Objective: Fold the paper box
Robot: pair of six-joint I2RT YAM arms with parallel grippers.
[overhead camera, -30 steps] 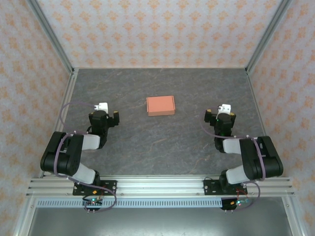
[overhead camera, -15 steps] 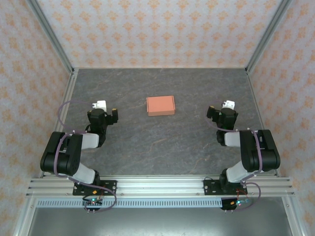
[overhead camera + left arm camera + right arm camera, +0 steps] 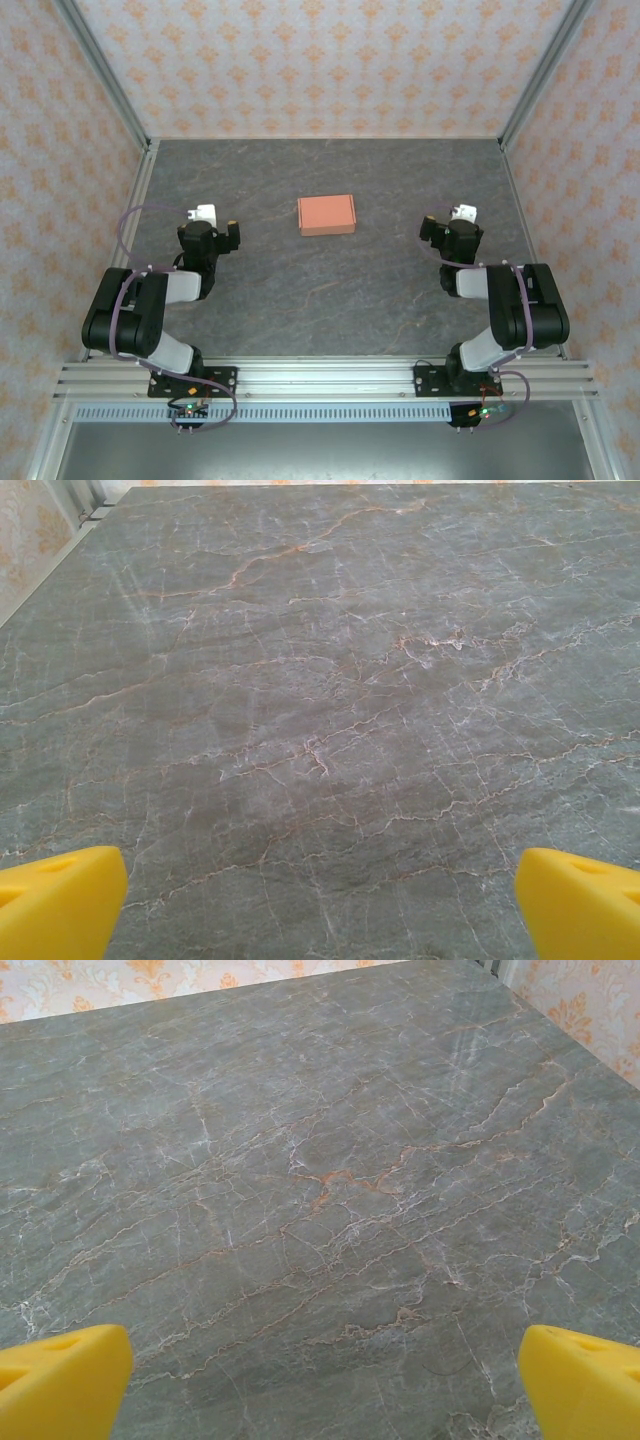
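the box point(image 3: 326, 215) lies as a closed shallow form near the centre of the table point(image 3: 330, 310), so folding appears complete with nothing evidently left, while the left gripper point(image 3: 320, 905) and right gripper point(image 3: 325, 1380) stand wide open, empty, well apart from it.

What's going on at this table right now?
Nothing is being handled. The paper box sits mid-table, apparently already folded into a shallow box, untouched. The left fingers and right fingers are spread open and empty above the table, one arm on each side, well apart from the box.
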